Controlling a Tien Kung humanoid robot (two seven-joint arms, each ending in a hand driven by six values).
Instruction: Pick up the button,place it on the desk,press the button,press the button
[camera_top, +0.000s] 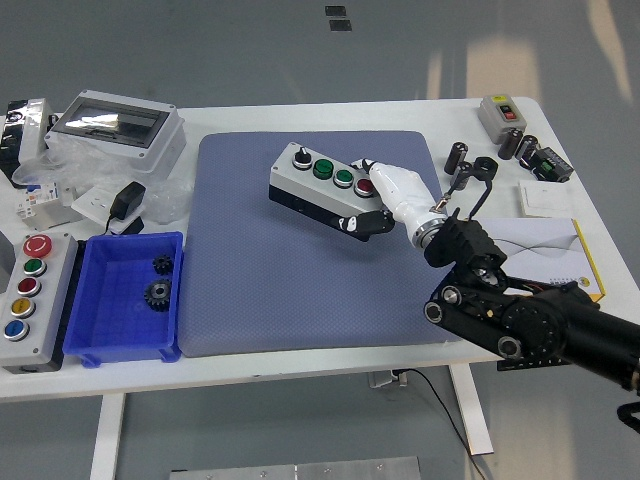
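The button box looked like smooth grey plastic with glossy green and red caps. The hand holding it had a shiny white plastic shell, and the arm behind was matt black. Under them lay a blue-grey mat with a fine woven texture, cloth-like and dull. At nine o'clock the blue bin was glossy plastic, holding dark metal gears. The table was smooth white.
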